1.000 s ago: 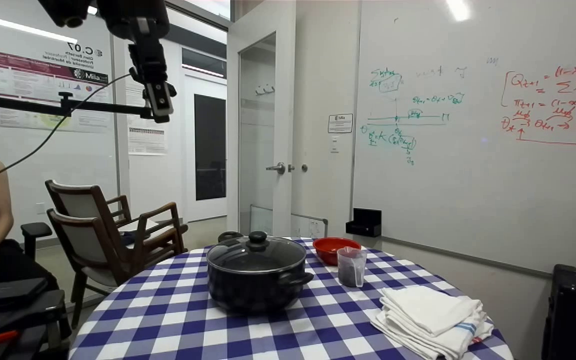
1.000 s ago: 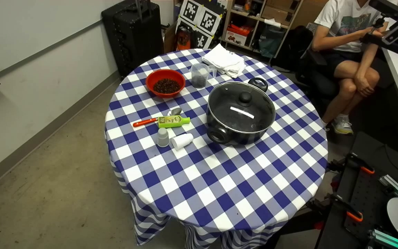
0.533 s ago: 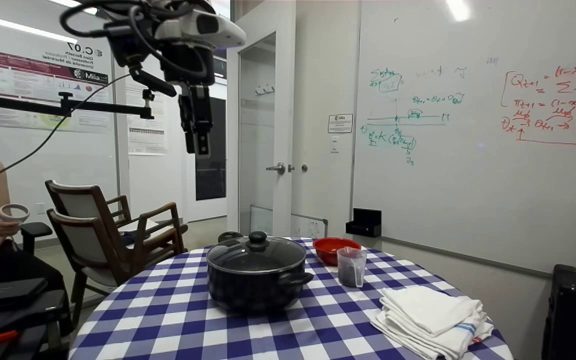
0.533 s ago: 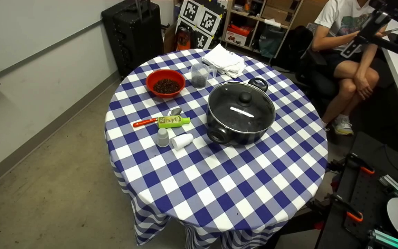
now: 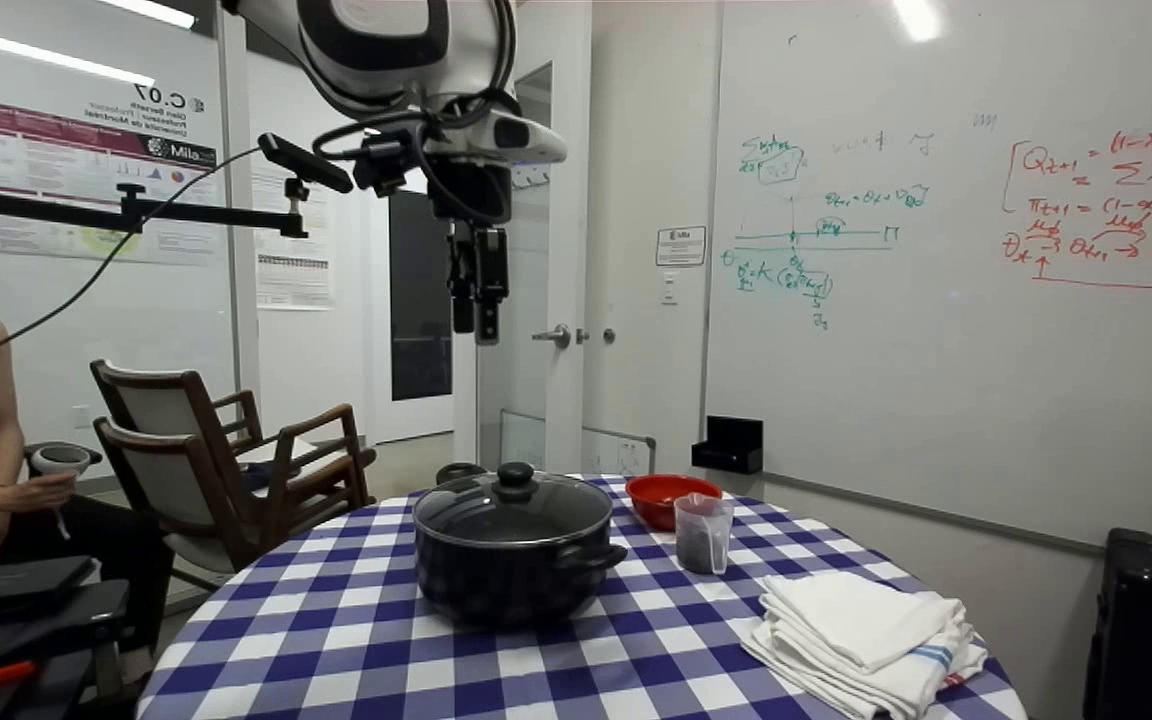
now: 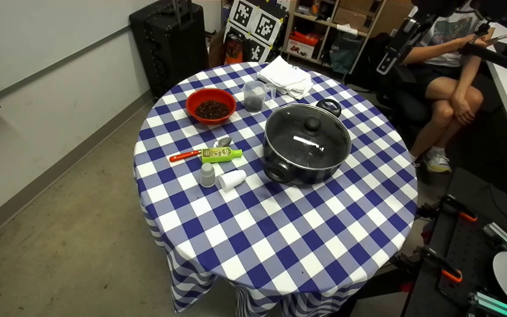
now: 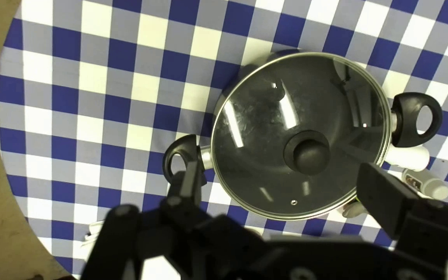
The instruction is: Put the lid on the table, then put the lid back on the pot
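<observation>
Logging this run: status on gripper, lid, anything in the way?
Gripper open, empty. Glass lid on black pot, gripper clear above. Nothing seen blocking lid's knob.

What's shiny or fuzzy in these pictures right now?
Wrist view: bright streaks gleam on the see-through lid, and the gripper, dark in the foreground, looks soft; in an exterior view, a white streak lies near the lid's knob; in an exterior view, glare shows at the whiteboard's top edge.

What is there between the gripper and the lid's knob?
Only air: in an exterior view, the gripper hangs well above the lid's knob; the wrist view shows it unobstructed.
</observation>
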Motion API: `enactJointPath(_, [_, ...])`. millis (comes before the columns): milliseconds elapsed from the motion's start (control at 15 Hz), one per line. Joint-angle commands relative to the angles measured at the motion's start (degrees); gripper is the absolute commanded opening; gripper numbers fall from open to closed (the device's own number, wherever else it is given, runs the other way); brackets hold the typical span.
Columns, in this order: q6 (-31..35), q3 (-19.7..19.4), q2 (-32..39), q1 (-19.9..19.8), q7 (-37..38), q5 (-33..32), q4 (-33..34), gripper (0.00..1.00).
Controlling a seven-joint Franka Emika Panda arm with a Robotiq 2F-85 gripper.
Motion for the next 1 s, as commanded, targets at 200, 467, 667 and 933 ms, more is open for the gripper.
enactJointPath(200, [3.67, 3.99, 13.11, 1.99, 9.31, -4.61, 9.21, 1.0])
enactJointPath(467, [1.9, 4.96, 19.26, 4.23, 13.34, -6.91, 13.49, 1.0])
enactJointPath(667, [0.37, 4.91, 22.46, 5.44, 14.74, -7.63, 15.41, 1.0])
enactJointPath(933, [-1.36, 5.07, 25.84, 5.27, 13.17, -5.52, 17.48, 1.0])
